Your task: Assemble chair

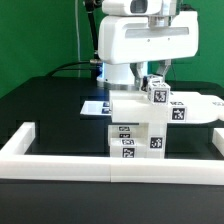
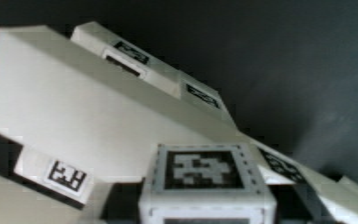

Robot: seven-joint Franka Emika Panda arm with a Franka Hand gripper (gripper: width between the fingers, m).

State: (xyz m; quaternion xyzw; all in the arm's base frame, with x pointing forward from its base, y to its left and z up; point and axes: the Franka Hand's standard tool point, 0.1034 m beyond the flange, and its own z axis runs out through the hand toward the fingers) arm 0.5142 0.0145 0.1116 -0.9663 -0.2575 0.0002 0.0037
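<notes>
The chair [image 1: 140, 125] pieces stand stacked near the table's front edge, just behind the white border rail [image 1: 110, 165] (tags face the camera). The gripper [image 1: 152, 82] hangs at the stack's top block [image 2: 202, 180]; its fingers are clamped on it. Black table [image 1: 45, 105] lies open on the exterior view's left

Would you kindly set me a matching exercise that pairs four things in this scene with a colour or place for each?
Things:
1. table
2. backdrop
3. border rail
4. marker board

Colour or place:
a. green
b. lying flat, on the exterior view's left of the chair parts
c. black
d. along the near edge, in front of the chair parts

Pairs: 1-c; 2-a; 3-d; 4-b
</notes>
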